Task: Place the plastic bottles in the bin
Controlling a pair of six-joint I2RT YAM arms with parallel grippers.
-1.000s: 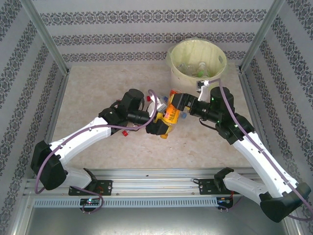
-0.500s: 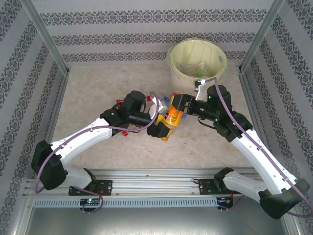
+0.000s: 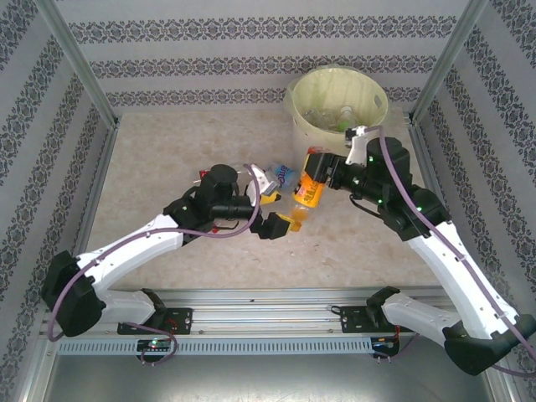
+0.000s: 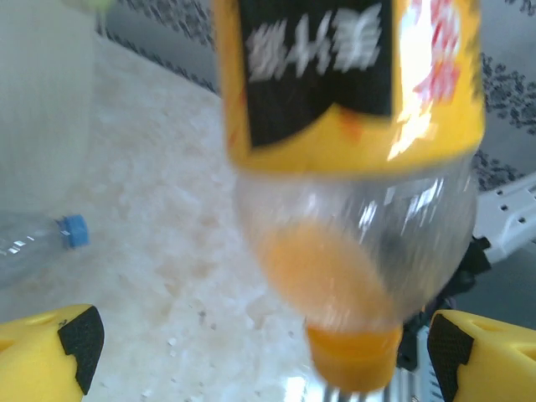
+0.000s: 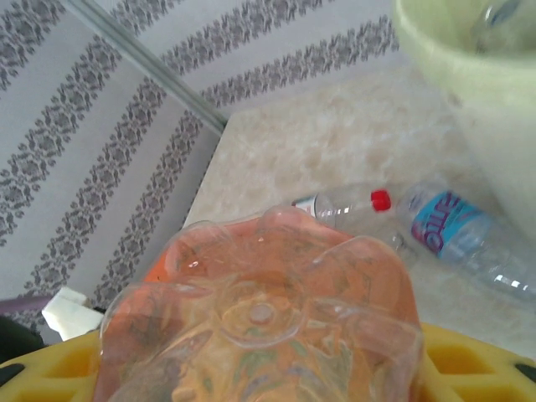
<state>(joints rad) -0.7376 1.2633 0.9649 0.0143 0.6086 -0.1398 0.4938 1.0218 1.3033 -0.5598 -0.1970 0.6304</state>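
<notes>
Top external: right hand [image 3: 318,174] clamped on the orange bottle [image 3: 303,194], held off the table [image 3: 167,151], cap slanting down toward the near edge. Left hand [image 3: 274,203] spread wide just below it, gripping nothing. Bin [image 3: 295,109] near, just beyond the right hand, with several bottles inside. Blue-labelled bottle [image 3: 283,173] lying on the table beside the left hand.

Left wrist: orange bottle hanging cap-down between the yellow pads [image 4: 50,352], touching neither. Judged to be in the right hand's keeping alone, so draw the left hand back low and clear before any swing. Clear bottle with a blue cap [image 4: 74,231] lying by the bin wall, perhaps the blue-labelled one.

Right wrist: base of the orange bottle close against the lens, yellow pads hugging its sides. Red-capped bottle [image 5: 352,203] on the table next to the bin. Carry high enough to clear the rim, stop over the opening, then let go. Expect thin, yielding plastic: hold firmly, avoid jerks.
</notes>
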